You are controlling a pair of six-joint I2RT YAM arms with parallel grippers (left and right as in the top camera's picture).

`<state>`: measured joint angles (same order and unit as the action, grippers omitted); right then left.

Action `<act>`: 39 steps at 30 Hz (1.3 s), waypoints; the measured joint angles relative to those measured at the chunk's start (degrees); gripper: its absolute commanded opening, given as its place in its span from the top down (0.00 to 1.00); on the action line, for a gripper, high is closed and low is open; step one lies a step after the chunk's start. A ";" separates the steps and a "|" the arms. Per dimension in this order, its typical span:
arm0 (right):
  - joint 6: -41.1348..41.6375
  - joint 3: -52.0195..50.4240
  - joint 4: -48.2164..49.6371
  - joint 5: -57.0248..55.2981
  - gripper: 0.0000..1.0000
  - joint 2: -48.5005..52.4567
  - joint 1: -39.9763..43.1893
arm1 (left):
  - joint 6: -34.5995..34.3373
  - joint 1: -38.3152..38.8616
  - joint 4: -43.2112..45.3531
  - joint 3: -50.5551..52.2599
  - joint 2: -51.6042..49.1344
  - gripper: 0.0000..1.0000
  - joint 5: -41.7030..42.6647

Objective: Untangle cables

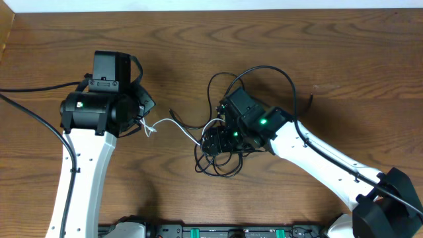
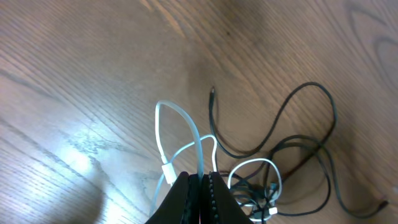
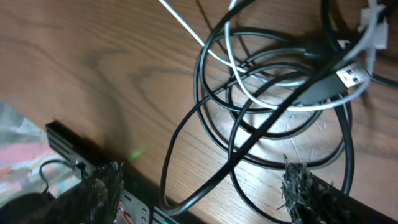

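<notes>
**A:** The left jaws are pressed together on the white cable (image 2: 168, 169). The right jaws stand wide apart above the knot with nothing in them.

**B:** And the layout, big things first?

**A:** A wooden tabletop (image 1: 330, 53). The left arm (image 1: 86, 112) is left of centre, and the right arm (image 1: 317, 152) reaches in from the lower right. The two black cables (image 3: 273, 122) lie in overlapping loops at the middle of the tabletop, right under the right arm's wrist. The white cable runs from the left jaws across to that pile and threads into it.

**B:** What could go wrong from here?

**A:** As I judge it, a pull by the left arm could cinch the black loops tighter around the white cable, or drag the whole pile along. The right jaws could also catch several strands at once if they close where they are, because black and white cross directly beneath them. The silver-tipped plug (image 3: 349, 76) looks likely to snag on a loop.

**B:** What can't you make out?

**A:** From overhead, the right wrist covers the heart of the tangle. I cannot tell which strand passes over which, or which black loop belongs to which cable. One black end (image 2: 212, 93) lies free, apart from the pile. The other ends are too small to tell.
</notes>
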<state>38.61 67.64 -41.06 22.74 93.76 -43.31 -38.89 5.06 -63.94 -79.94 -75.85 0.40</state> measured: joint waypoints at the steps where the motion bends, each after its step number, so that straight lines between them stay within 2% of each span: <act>1: 0.90 0.00 -0.02 -0.72 0.22 0.00 -0.33 | 0.02 0.02 -0.09 0.00 0.00 0.92 -0.35; 9: 6.67 -0.96 4.85 -5.33 0.30 0.79 -5.81 | 0.20 0.02 -0.20 0.00 -1.42 0.92 -0.79; 13: 9.97 -0.98 4.70 -8.44 0.40 1.49 -7.65 | 1.62 0.02 -0.26 0.00 -2.62 0.92 -0.55; 15: 10.78 -1.03 4.70 -9.81 0.57 1.66 -7.69 | 2.43 0.00 -0.44 0.00 -2.80 0.92 -0.48; 18: 12.00 -1.07 4.70 -11.08 0.99 1.77 -7.13 | 3.17 0.02 -0.76 0.00 -2.80 0.92 -0.35; 26: 9.92 0.33 2.45 -11.87 0.99 1.64 -3.50 | 3.43 0.02 -2.01 0.00 -2.80 0.91 -0.35; 28: 6.93 4.79 -1.97 -11.89 0.98 1.05 -1.44 | 3.67 0.00 -2.29 0.00 -2.80 0.77 -0.35; 30: 4.42 9.97 -4.52 -11.96 0.98 -0.04 0.44 | 3.98 0.00 -2.51 0.02 -2.80 0.67 -0.33; 33: -0.04 21.27 -8.31 -12.13 0.98 -3.21 4.35 | 4.33 0.00 -2.69 0.04 -2.80 0.60 -0.33; 36: -3.78 33.20 -9.94 -12.94 0.99 -7.08 9.25 | 4.50 0.00 -2.69 0.09 -2.80 0.48 -0.28; 39: -6.60 42.82 -10.12 -14.82 0.98 -10.86 14.36 | 4.42 0.00 -2.69 0.09 -2.80 0.45 -0.35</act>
<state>32.01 110.45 -51.18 7.92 82.89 -28.95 -34.48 5.06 -66.63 -79.85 -78.65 0.05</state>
